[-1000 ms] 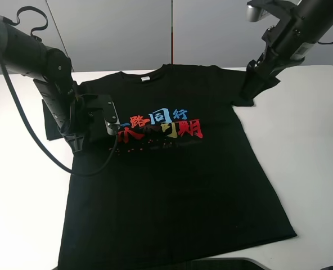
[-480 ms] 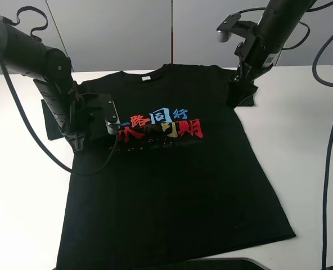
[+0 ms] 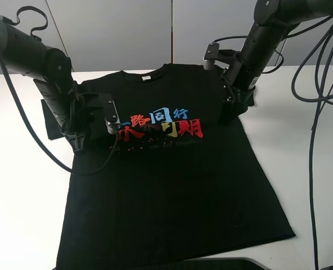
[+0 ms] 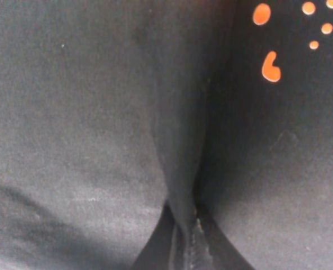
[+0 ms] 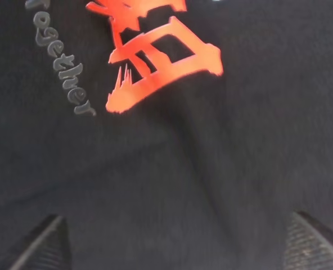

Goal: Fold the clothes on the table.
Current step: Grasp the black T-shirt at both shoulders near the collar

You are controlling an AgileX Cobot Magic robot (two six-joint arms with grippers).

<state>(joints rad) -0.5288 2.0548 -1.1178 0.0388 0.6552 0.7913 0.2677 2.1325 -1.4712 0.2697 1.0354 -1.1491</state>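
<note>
The clothes [image 3: 172,185], a black T-shirt with a red, blue and yellow print [image 3: 161,126] and a white neck label [image 3: 146,79], lie flat on the white table [image 3: 20,185]. My left gripper [image 3: 79,145] presses down near the shirt's left armpit. In the left wrist view the gripper [image 4: 189,247] is shut on a raised ridge of the black cloth [image 4: 99,112]. My right gripper [image 3: 225,117] hangs low over the shirt's right chest, beside the bunched right sleeve [image 3: 244,100]. In the right wrist view its fingertips [image 5: 43,244] stand wide apart over the cloth and a red character [image 5: 155,62].
Black cables [image 3: 318,140] hang from the right arm over the table's right side. A dark object [image 3: 211,263] pokes in at the front edge below the hem. The left sleeve [image 3: 49,121] sticks out beyond the left arm. Grey wall panels stand behind the table.
My right arm has swung left and down from the right sleeve onto the shirt's right chest, and the sleeve has stayed where it was. The left arm has stayed put.
</note>
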